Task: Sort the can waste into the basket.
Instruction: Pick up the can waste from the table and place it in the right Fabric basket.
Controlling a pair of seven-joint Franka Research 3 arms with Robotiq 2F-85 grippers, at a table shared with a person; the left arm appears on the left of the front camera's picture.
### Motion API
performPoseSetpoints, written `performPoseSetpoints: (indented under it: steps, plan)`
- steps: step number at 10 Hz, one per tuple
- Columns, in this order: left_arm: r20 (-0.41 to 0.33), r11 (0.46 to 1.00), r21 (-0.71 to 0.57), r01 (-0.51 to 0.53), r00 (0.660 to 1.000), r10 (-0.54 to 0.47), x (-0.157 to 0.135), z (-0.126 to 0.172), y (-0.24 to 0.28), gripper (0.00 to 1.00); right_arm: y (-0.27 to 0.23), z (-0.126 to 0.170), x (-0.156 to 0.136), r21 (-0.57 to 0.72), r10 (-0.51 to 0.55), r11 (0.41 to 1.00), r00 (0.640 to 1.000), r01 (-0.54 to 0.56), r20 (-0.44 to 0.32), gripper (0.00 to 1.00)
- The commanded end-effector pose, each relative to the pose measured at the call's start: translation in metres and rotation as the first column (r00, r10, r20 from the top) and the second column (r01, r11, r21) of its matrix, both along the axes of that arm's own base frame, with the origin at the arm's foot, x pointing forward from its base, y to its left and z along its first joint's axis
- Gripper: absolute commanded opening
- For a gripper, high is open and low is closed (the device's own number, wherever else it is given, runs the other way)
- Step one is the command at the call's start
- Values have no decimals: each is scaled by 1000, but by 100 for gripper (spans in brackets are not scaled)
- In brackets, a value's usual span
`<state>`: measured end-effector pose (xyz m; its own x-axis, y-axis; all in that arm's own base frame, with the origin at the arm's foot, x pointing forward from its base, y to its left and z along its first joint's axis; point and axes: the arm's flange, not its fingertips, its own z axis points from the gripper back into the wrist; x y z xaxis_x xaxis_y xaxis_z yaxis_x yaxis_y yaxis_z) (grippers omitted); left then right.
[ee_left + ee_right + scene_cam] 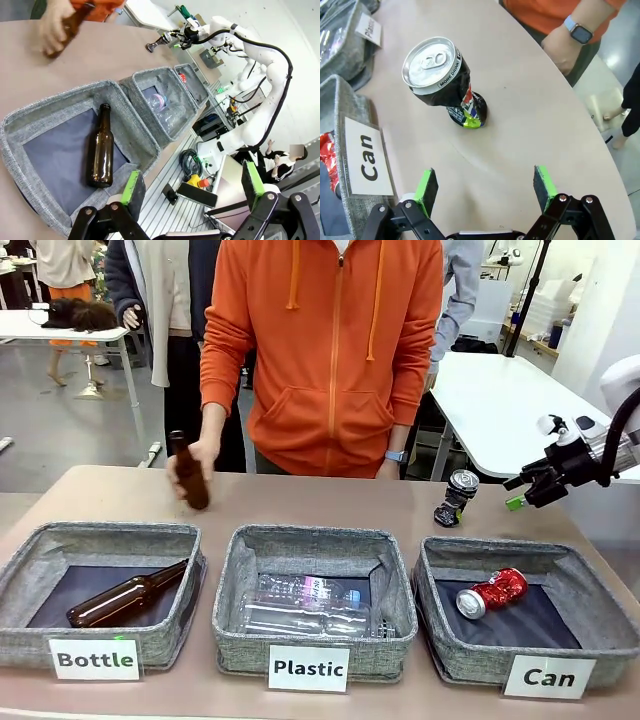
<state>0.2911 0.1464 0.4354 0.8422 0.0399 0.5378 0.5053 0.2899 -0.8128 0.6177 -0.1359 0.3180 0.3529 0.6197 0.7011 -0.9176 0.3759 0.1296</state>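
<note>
- The tan table (330, 505) fills a workshop room, with a white table (500, 400) behind it and a person in an orange hoodie (330, 350) at the far side.
- 3 grey baskets line the near edge, labelled "Bottle", "Plastic" and "Can".
- The Can basket (520, 548) holds the red can (491, 592), lying on its dark base.
- The right gripper (512, 492) has its fingers spread and is near the black can without touching it.
- The left gripper (192, 185) is spread wide and grasps nothing.
- The black can (456, 498) stands tilted on the table beyond the Can basket, and its rim reads "MORE DRINK".

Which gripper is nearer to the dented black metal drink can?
Right. The right gripper closely faces the black can; the left gripper hangs far off by the grey fabric Bottle basket.
</note>
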Motion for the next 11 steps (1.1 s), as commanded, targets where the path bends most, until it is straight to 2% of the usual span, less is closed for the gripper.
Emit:
performPoseSetpoints:
  steps: [1,6,11]
  plan:
    - [16,1000,-7,7,1000,-7,-3,-1,1,100,12,-19,6,29,68,997,997,-70,43,100]
    - [16,1000,-7,7,1000,-7,-3,-1,1,100,55,-58,9,81,144,984,976,-158,161,100]
    - [16,1000,-7,7,1000,-7,-3,-1,1,100,77,-75,21,197,92,972,981,-126,172,100]
